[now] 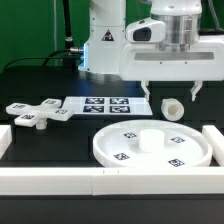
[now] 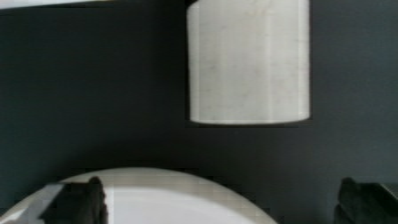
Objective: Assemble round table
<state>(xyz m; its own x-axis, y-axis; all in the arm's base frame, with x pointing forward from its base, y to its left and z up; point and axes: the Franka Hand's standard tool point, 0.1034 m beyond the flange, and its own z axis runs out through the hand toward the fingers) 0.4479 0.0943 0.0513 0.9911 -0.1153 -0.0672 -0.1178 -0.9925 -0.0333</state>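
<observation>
The large round rimmed disc [image 1: 150, 146] lies on the black table near the front, with a raised hub in its middle. The short cylinder leg [image 1: 172, 107] lies on its side just behind the disc, at the exterior view's right. The cross-shaped piece [image 1: 42, 112] lies at the exterior view's left. My gripper [image 1: 168, 92] hangs open above the disc's rim, fingers spread to either side, holding nothing. In the wrist view the leg [image 2: 249, 60] lies ahead of the open gripper [image 2: 222, 205], and the disc's rim [image 2: 178, 195] shows between the fingertips.
The marker board [image 1: 105, 104] lies flat between the cross-shaped piece and the leg. Long white border blocks [image 1: 60, 180] run along the front edge and both sides [image 1: 214, 140]. The robot base [image 1: 100, 45] stands at the back.
</observation>
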